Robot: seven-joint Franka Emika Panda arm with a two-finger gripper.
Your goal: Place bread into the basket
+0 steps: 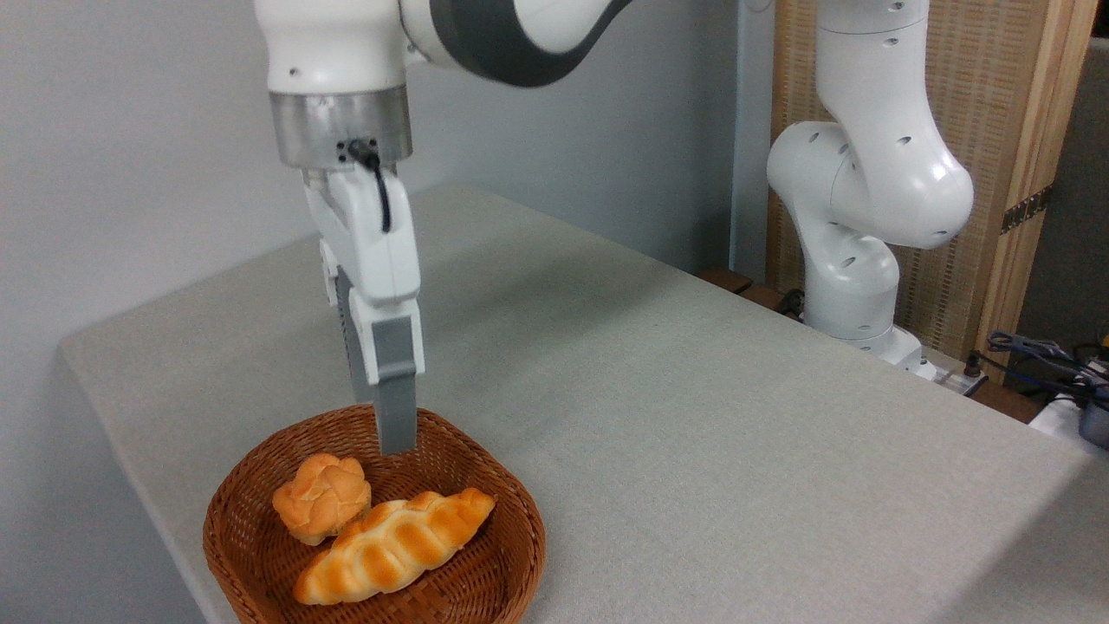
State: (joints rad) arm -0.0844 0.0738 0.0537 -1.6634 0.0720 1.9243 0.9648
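bread (394, 544) lies flat in basket (251, 555), touching small bun (322, 497) | hand (394, 438) hangs empty just above, seen edge-on, so I cannot tell its opening | risk: I see fingers low over back rim (a sideways pull could snag wicker, drag basket along counter (693, 416)) | I lift straight up

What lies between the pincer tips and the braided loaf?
Only bare basket weave. The pincer hangs above the back rim; the loaf lies in front, the bun off to its left.
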